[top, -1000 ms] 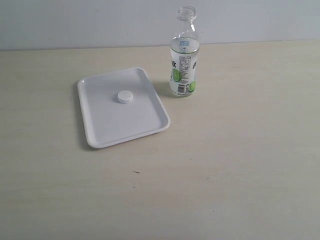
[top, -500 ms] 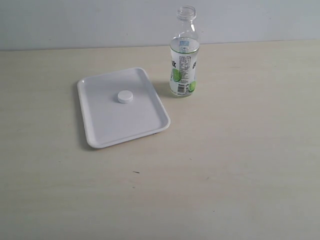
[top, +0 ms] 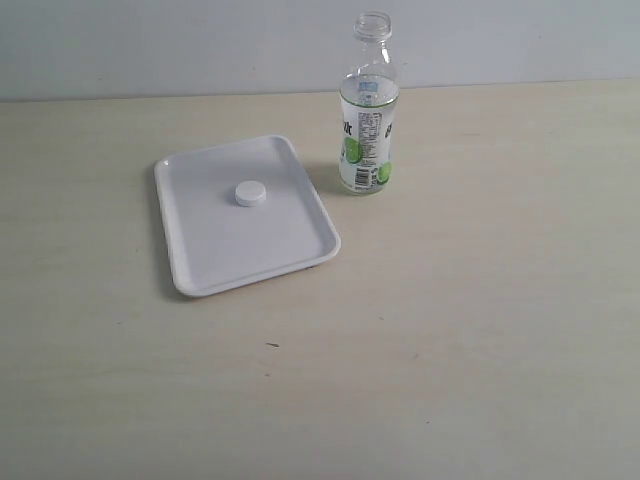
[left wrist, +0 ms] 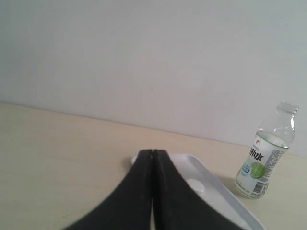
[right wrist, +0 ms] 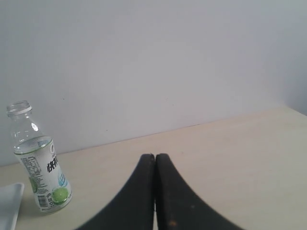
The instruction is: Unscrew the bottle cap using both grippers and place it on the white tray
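Observation:
The small white bottle cap (top: 250, 193) lies flat near the middle of the white tray (top: 275, 250). Right of the tray the clear bottle (top: 368, 110) with the lime label stands upright, its neck uncapped. Neither arm shows in the exterior view. In the left wrist view my left gripper (left wrist: 152, 152) is shut and empty, well back from the tray (left wrist: 225, 201), the cap (left wrist: 195, 186) and the bottle (left wrist: 264, 158). In the right wrist view my right gripper (right wrist: 154, 156) is shut with nothing in it, far from the bottle (right wrist: 39, 167); a tray corner (right wrist: 9, 206) shows at the edge.
The pale wooden table (top: 450, 330) runs back to a plain light wall (top: 200, 45). A tiny dark speck (top: 271, 345) lies on the table in front of the tray.

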Tool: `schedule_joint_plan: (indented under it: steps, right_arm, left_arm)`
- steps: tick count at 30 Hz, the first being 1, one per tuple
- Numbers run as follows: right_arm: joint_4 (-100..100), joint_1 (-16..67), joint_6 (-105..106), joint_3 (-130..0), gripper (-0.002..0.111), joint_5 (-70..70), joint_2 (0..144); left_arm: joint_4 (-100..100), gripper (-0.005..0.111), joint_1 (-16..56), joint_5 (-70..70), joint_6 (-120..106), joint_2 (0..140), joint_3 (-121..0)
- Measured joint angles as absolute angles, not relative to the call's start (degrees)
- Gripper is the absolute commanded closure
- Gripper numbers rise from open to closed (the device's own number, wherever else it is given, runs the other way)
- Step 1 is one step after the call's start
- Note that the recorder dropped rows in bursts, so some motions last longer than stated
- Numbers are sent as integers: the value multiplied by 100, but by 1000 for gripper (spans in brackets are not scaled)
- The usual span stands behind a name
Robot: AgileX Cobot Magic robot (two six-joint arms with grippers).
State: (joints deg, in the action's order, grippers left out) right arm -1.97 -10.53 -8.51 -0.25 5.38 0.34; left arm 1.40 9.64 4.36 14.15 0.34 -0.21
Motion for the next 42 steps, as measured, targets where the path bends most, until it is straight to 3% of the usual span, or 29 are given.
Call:
schedule_joint_plan:
  steps: [35,42]
  right_arm:
    - [-197,-1053,-851,-25,108,516,34]
    - [-197,-1053,-851,-25,108,516,34]
  left_arm:
    - [-671,107,964,402,1697,34,-21]
    - [-671,107,608,402,1697,34,-21]
